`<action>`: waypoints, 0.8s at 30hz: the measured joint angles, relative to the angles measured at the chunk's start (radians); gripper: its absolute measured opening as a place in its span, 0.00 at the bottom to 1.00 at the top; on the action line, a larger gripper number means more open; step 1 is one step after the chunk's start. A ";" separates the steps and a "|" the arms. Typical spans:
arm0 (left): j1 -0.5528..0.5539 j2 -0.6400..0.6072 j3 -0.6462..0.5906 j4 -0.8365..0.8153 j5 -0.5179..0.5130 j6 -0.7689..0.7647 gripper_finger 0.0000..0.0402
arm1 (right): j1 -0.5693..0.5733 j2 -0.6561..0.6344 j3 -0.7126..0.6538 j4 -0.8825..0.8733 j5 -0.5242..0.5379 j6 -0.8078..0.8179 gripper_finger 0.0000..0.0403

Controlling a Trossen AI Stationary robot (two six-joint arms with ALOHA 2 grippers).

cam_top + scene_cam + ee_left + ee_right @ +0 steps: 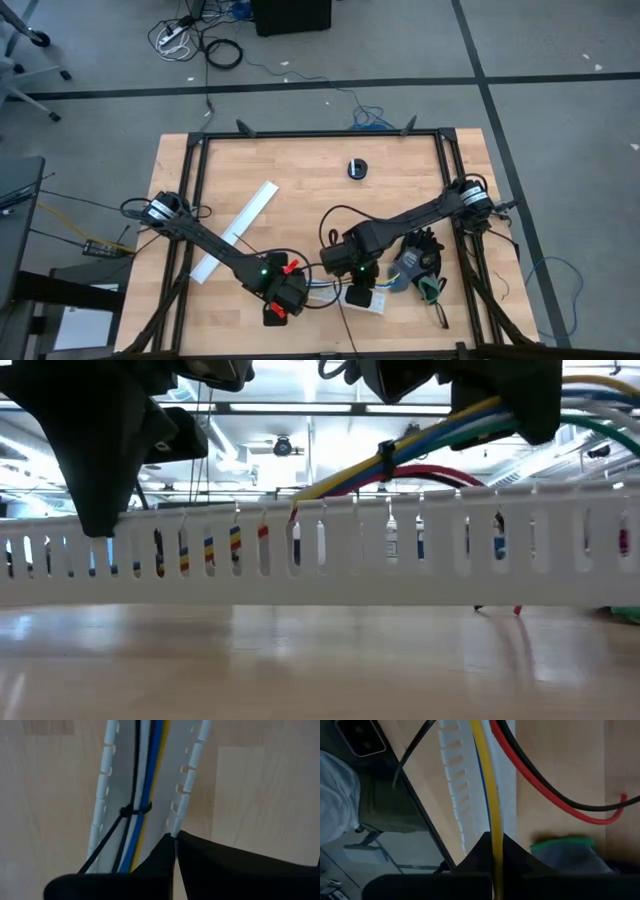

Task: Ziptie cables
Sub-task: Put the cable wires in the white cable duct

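Observation:
A white slotted channel is near the table's front edge, and it also shows in the left wrist view. The cables, yellow, blue, white and red, run along it and rise out of it at one end. A black ziptie is looped around the bundle, and its tail trails off. The loop also shows in the low view. My left gripper is shut at the channel's side wall. My right gripper is shut on the cables, above the channel. My left gripper pinches the channel's slotted side wall between its two fingers, coming from above. The channel is held up off the table. My right gripper pinches the cables between its two fingers. The yellow cable runs straight into the gap, with a blue one beside it. The fingers lie across the cables. The held end is lifted and slants up out of the channel.
A long white strip lies slantwise at the table's left middle. A small black round thing sits toward the far edge. Grey gloves with green cuffs lie right of the grippers. A loose red cable curves over the wood.

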 joint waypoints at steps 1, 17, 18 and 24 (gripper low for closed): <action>0.000 0.000 0.000 0.001 0.000 -0.007 0.00 | 0.000 0.001 -0.003 0.010 0.005 0.000 0.00; -0.002 0.003 -0.009 0.114 0.074 -0.064 0.00 | 0.025 0.098 -0.020 0.057 -0.003 -0.068 0.00; -0.002 0.003 -0.014 0.117 0.074 -0.069 0.00 | 0.026 0.099 -0.020 0.057 0.000 -0.075 0.00; 0.000 0.003 -0.034 0.119 0.049 -0.110 0.00 | 0.029 0.101 -0.020 0.082 0.024 -0.109 0.00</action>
